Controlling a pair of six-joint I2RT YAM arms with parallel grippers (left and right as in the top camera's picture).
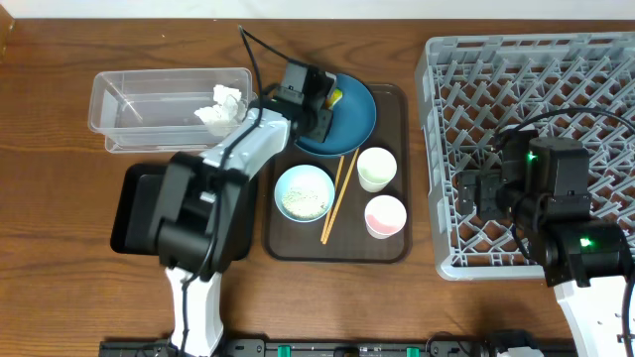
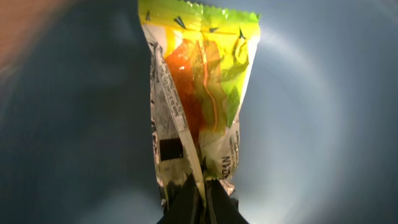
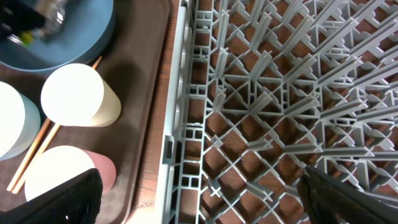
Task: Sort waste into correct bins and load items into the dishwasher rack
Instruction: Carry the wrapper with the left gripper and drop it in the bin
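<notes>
**Left pincer on the wrapper inside the big bowl; right pincer agape over the rack**

The left wrist view gives us what the overhead cannot. The left pincer (image 2: 199, 200) is closed tight on the bottom edge of the yellow-green snack wrapper (image 2: 202, 93), and the inside of the dark blue bowl (image 2: 323, 112) fills the background. In the overhead view we only get a yellow sliver beside the fingers, just to the 12 o'clock side of the bowl's centre.

In the right wrist view the right pincer (image 3: 202, 202) is spread wide with nothing between its fingers. It hangs over the 9 o'clock edge of the rack (image 3: 280, 93). We see nothing loaded in the rack's visible cells.

Containers, overhead view, with 12 o'clock at the frame top:
- Clear tub (image 1: 129, 99): tissue (image 1: 223, 104) at its 3 o'clock end.
- Black tray (image 1: 134, 213): mostly under the left arm, so we cannot tell its contents.
- Brown tray (image 1: 392, 248): the big bowl sits at 12 o'clock.
- Light blue bowl (image 1: 304, 191): at the tray's 9 o'clock, holding rice scraps (image 1: 303, 201).
- Chopsticks (image 1: 337, 198): just beside that bowl, at its 3 o'clock.
- Pale cup (image 1: 377, 169) and pink cup (image 1: 386, 216): at the tray's 3 to 5 o'clock, both upright.
</notes>
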